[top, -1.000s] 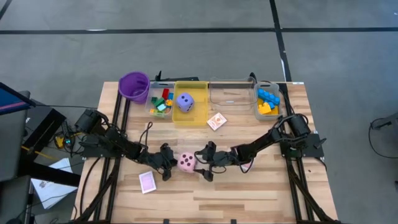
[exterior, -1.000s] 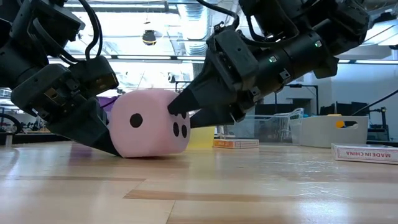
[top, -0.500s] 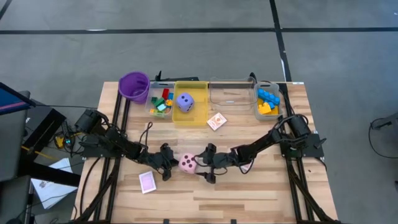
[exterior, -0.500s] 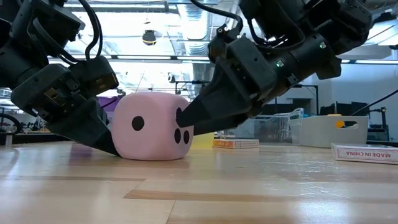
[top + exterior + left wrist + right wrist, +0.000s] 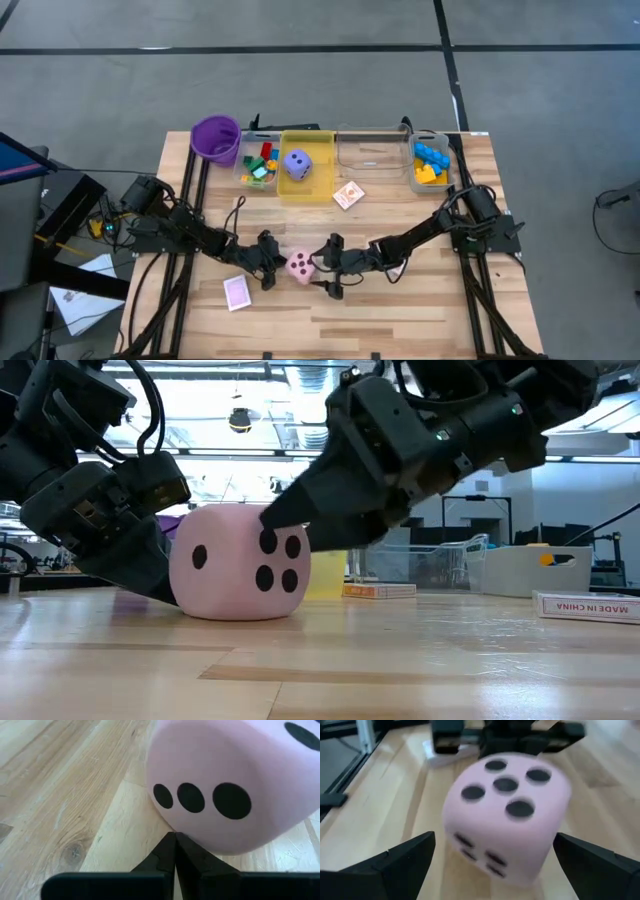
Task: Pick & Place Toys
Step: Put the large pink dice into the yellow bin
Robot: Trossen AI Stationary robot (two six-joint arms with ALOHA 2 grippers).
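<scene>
Right hand (image 5: 327, 265) spread wide, straddling pink die (image 5: 300, 264) for grasp; left hand (image 5: 268, 263) pressed together behind die, bracing it on table (image 5: 400, 310).

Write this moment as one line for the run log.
pink die: on table | left gripper: shut, beside it | right gripper: jaws open around it

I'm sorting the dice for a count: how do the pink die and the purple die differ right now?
The pink die sits on the bare table between both tools; the purple die lies in the yellow bin, away from both. Both are foam cubes with dark pips.
</scene>
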